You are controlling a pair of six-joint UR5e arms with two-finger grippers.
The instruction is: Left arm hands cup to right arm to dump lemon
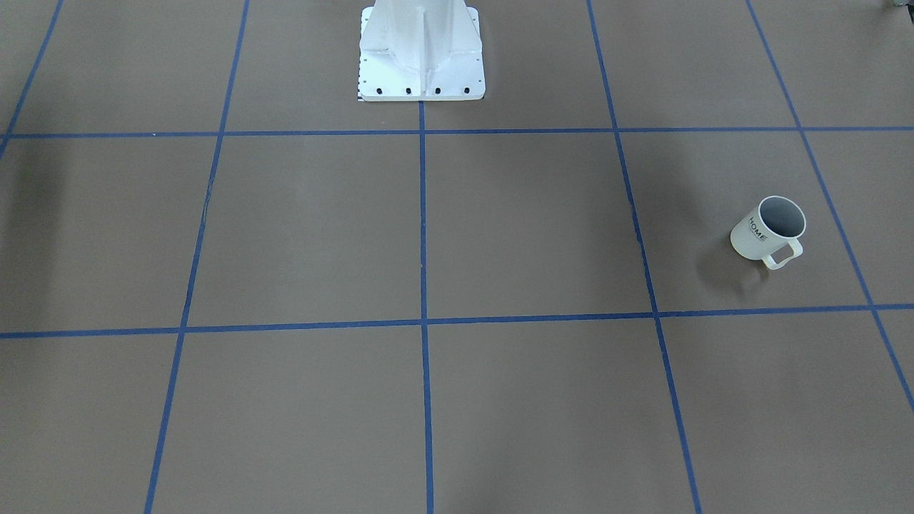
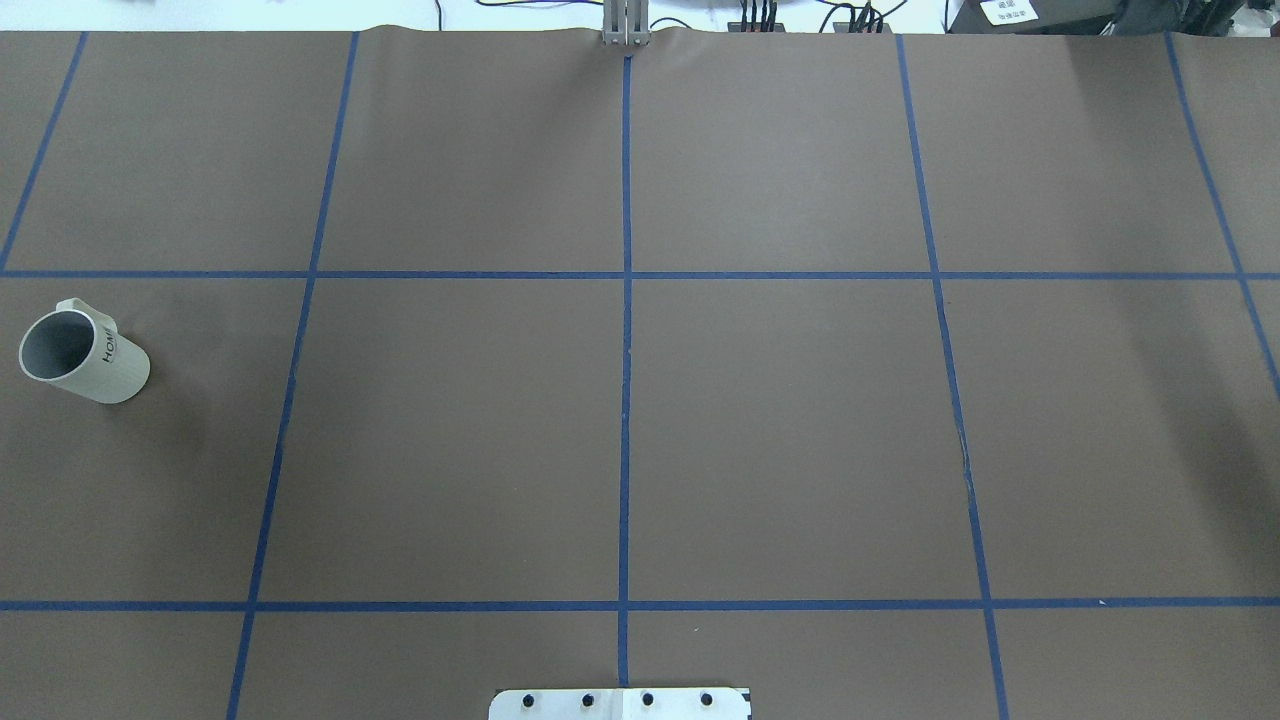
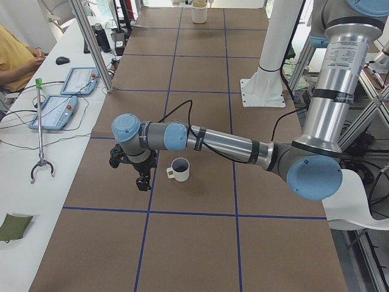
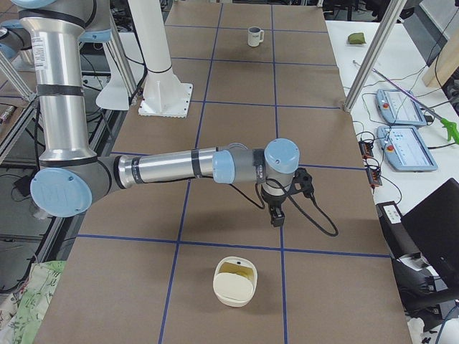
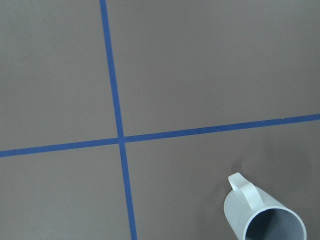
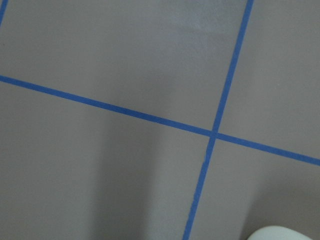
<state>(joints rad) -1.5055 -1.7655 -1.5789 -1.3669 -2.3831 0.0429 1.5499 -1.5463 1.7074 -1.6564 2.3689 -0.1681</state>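
The off-white cup [image 1: 767, 232] with black "HOME" lettering stands upright on the brown table, near its end on my left [image 2: 85, 357]. What shows of its inside is grey, and the lemon is hidden. In the exterior left view my left gripper [image 3: 143, 184] hangs just beside the cup [image 3: 180, 170], on its handle side and apart from it. I cannot tell whether it is open or shut. The left wrist view has the cup [image 5: 262, 215] at its lower right. My right gripper [image 4: 276, 221] hangs over the table's other end, far from the cup [image 4: 254, 36]. Its state I cannot tell either.
An off-white container [image 4: 234, 281] sits near the right gripper, and its rim [image 6: 275, 234] shows in the right wrist view. The white robot base [image 1: 421, 50] stands at mid-table. Teach pendants [image 3: 55, 109], a grabber tool [image 3: 39, 140] and a seated person [image 3: 12, 61] line the side bench.
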